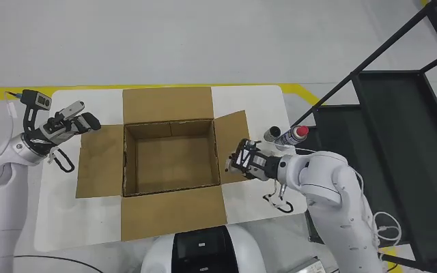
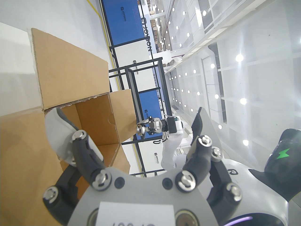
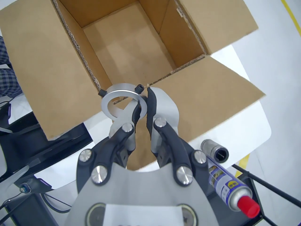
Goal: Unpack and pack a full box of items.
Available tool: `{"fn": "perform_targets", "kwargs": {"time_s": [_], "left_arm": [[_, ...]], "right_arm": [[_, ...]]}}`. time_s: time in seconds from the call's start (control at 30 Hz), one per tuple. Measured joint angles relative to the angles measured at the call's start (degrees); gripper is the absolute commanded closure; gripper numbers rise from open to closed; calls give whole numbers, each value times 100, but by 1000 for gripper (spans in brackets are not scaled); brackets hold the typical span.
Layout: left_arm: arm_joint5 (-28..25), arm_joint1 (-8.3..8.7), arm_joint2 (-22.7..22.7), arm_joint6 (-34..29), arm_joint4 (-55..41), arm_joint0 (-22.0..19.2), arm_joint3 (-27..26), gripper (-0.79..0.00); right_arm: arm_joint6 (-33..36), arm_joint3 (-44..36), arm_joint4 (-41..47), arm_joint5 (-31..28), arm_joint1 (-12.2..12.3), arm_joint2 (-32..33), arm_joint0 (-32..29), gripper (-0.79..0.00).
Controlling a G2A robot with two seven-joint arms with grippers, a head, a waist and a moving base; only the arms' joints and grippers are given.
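White glossy arms point(image 1: 328, 181); right claw point(image 3: 143, 102): black fingers point(image 3: 152, 105), silver screws point(image 3: 160, 122), grey mounting plate point(image 3: 141, 189).

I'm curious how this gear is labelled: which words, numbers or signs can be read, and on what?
On a black housing: green lightning-bolt sign.
On the spray can: label too small.
On the blue panels: brand lettering, not quoted.
On the white sticker: print cut off.
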Motion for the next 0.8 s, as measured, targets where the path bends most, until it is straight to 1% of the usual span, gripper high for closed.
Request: {"fn": "perform_targets", "kwargs": {"time_s": [0.1, 0.2, 0.3, 0.4, 0.53, 0.67, 0.8], "left_arm": [[0, 0, 0, 0, 0, 0, 0, -785], [0, 0, 0, 0, 0, 0, 0, -785], [0, 0, 0, 0, 0, 0, 0, -785], [0, 0, 0, 0, 0, 0, 0, -785], [0, 0, 0, 0, 0, 0, 0, -785], [0, 0, 0, 0, 0, 0, 0, -785], [0, 0, 0, 0, 0, 0, 0, -785]], "right_arm": [[-180, -234, 567, -180, 168, 896, -578, 0], [-363, -172, 976, -363, 286, 1705, -1062, 0], [-391, 49, 1116, -390, 383, 2124, -1403, 0], [-340, 399, 1119, -340, 487, 2017, -1475, 0], [-103, 1090, 975, -103, 619, 1609, -1153, 0], [334, 1760, 626, 387, 687, 1208, -655, 0], [575, 2138, 90, 899, 698, 811, -350, 0]]}}
